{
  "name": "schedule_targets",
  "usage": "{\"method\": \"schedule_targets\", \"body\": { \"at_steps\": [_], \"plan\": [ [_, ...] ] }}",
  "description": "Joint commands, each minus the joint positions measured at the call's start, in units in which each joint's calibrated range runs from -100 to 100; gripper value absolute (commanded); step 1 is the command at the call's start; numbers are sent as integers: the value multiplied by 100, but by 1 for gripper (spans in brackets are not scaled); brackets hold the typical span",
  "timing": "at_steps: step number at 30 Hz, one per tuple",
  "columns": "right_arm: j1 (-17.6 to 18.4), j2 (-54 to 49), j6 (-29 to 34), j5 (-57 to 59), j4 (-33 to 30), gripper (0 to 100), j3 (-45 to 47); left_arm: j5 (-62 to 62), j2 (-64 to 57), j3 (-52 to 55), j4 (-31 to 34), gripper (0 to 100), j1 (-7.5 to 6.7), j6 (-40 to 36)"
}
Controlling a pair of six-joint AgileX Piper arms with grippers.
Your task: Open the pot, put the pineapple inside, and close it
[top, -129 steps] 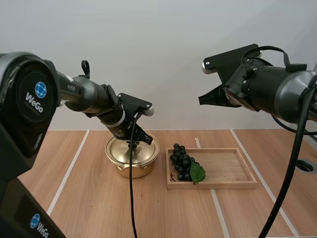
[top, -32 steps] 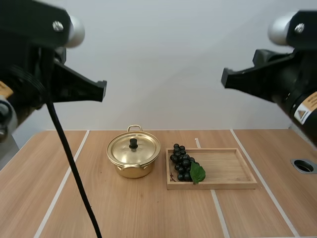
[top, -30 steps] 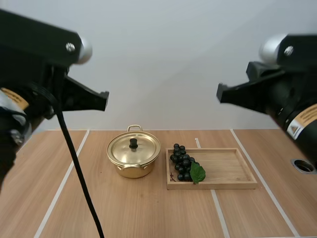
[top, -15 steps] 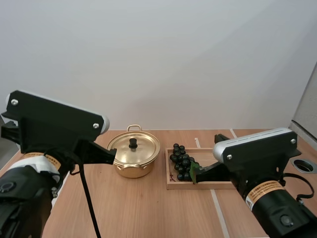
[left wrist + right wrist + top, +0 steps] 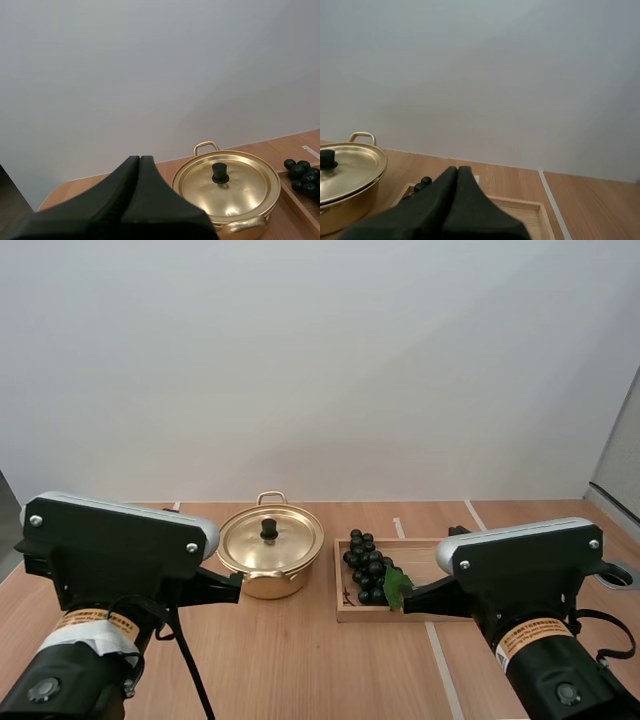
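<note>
Closest in, both arms sit low by their bases. The left end effector has its fingers pressed together into one dark wedge with nothing in them, and it's the same for the right end effector. Neither is touching anything.

Past them on the tabletop is the pot, lid on, black knob upright in the middle. Just beside it is the tray with the grapes and a leaf at the end nearest the pot. I can't see a pineapple anywhere, so I'd guess it's in the pot already.

By the look of it the job's finished, so the step is drawing both arms back to rest, with the lid left on. The left arm is lined up with the pot, so I'd keep that one clear of the knob and the domed lid, which looks shiny and slippery.

On the views: the high one gives the full layout, with the grapes at one end of the tray and the rest bare. The left wrist view gives a clean line on the knob and the far handle. The right wrist view catches the pot side-on, with a few grapes peeking past its fingers.
</note>
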Motion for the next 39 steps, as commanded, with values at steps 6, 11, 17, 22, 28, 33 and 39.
{"method": "schedule_targets", "body": {
  "at_steps": [6, 11, 17, 22, 28, 33, 39],
  "plan": [
    [-356, -41, -7, 1156, 889, 0, 1, 115, -30, 151, 129, 0, 15, -510],
    [-364, -41, -157, 1993, 1084, 0, 1, 135, -30, 754, 129, 0, -2, -536],
    [-357, -41, -1452, 1470, 1138, 0, 300, 20, -30, 1335, 169, 0, -2, -536],
    [-357, -41, -2185, 1855, 1553, 0, 300, 20, -30, 1335, 169, 0, -2, -556],
    [-364, -41, -2749, 2214, 2676, 0, 300, 20, -30, 1335, 169, 0, -2, -662],
    [-364, -41, -2750, 2214, 2729, 0, 300, 5, -30, 1335, 107, 0, -2, -681],
    [-364, -41, -2796, 2484, 2729, 0, 300, -55, -30, 1335, -181, 0, -2, -681]
  ]
}}
